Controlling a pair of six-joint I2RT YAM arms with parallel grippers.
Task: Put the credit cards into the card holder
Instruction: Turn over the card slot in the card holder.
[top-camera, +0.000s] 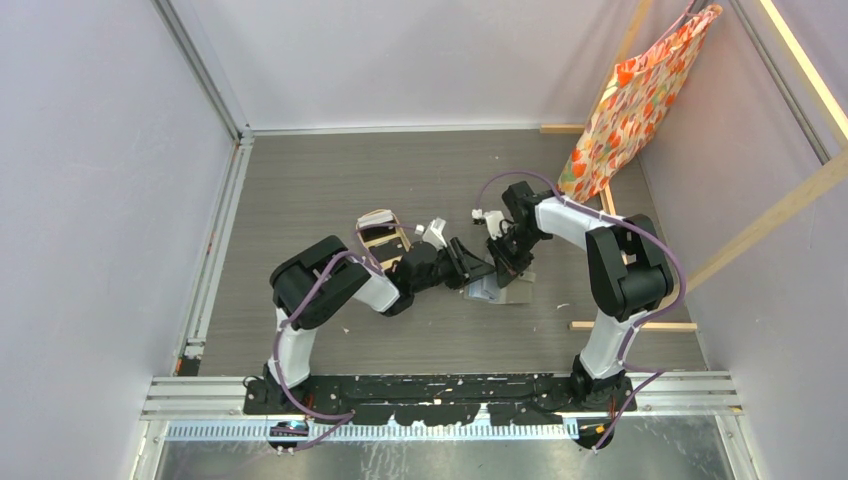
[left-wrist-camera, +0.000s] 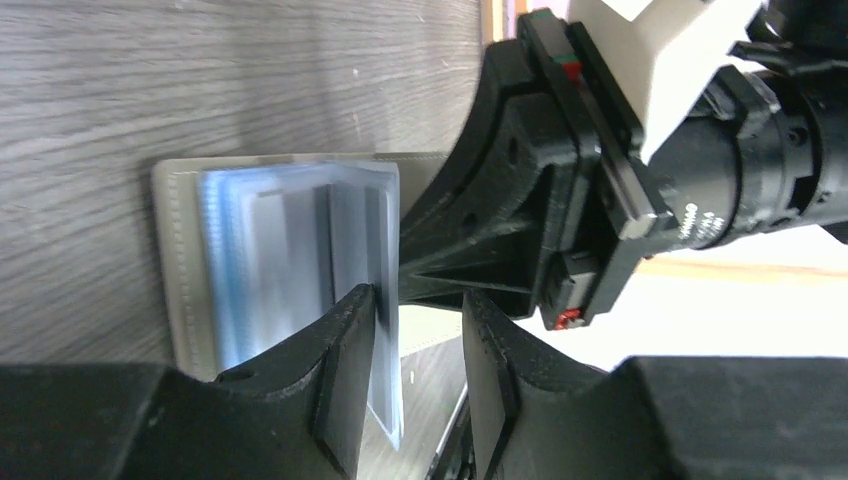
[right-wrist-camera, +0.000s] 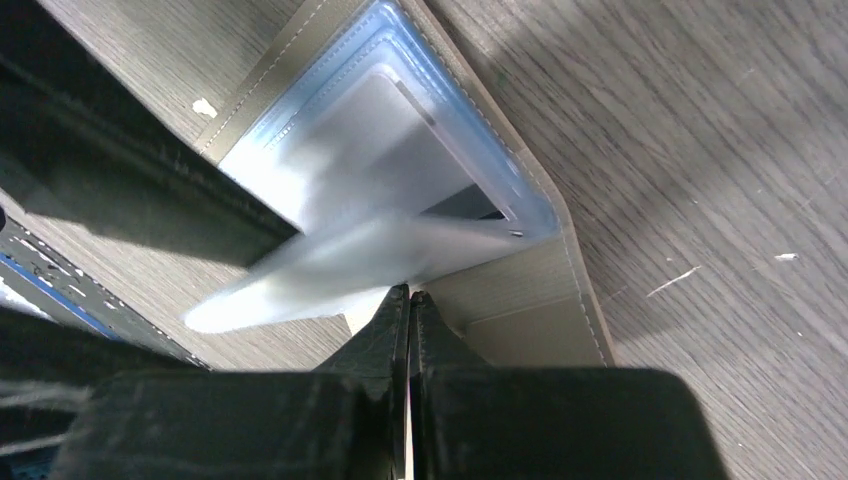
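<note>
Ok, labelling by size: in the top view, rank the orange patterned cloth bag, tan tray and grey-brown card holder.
1. Orange patterned cloth bag.
2-3. Tan tray, grey-brown card holder: look alike, both partly hidden.

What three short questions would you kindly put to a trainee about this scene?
1. True or false: the card holder lies folded shut on the table.
2. The jaws of the right gripper are: A) wide apart, B) closed together, C) out of view.
3. Which gripper has the edge of the clear sleeves between its parted fingers?
Key: 1 false, it lies open. 2 B. 3 the left gripper.
</note>
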